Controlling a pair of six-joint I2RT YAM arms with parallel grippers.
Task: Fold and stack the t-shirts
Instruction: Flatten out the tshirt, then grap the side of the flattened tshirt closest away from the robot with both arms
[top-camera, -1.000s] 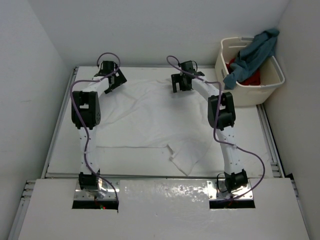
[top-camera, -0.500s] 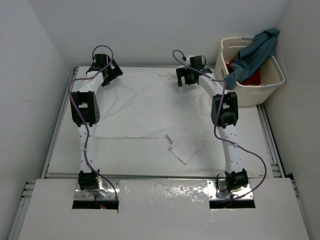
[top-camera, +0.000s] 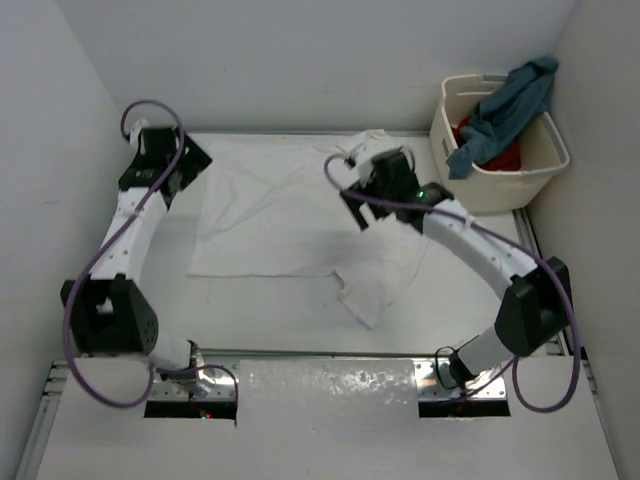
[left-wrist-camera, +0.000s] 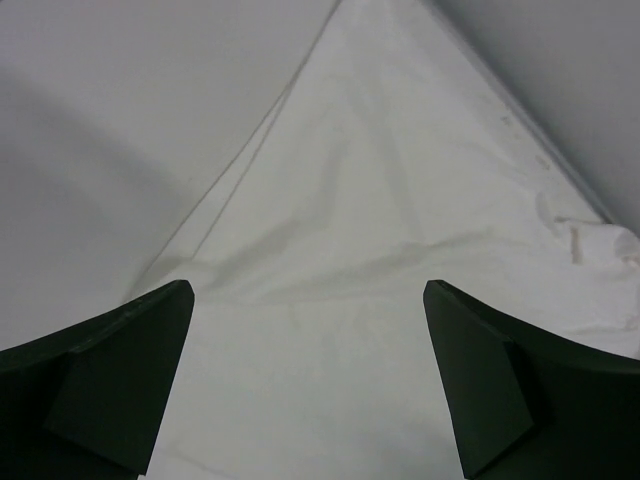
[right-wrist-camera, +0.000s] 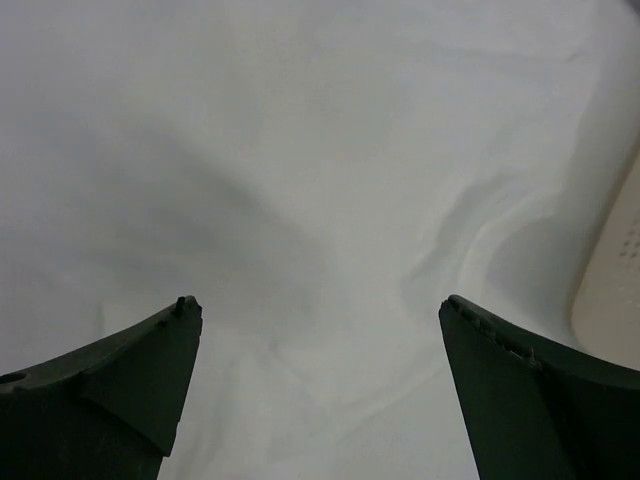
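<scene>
Early going. White t-shirt (top-camera: 270, 220) is spread on the table (top-camera: 150, 300), mostly flat but wrinkled, no clean fold visible yet. Blue-grey t-shirt (top-camera: 505, 110) hangs over the rim of the laundry basket (top-camera: 520, 180) at far right, and the red t-shirt (top-camera: 500, 158) is bunched inside it. So nothing's stacked: 3 folds + the stack left to do, by my read.

White shirt's long axis looks approx left-right, w/ a straight edge along its near side. One flap sticks out toward the near edge at its right corner, and there's a small bunch at the far right. Can't tell which end is the neck.

Left gripper (top-camera: 190, 165) is over the shirt's far-left corner, jaws spread wide, holding nothing. Right gripper (top-camera: 358, 212) is over the shirt's right part, also wide apart and empty. Both wrist views show only white cloth btwn the fingers.
</scene>
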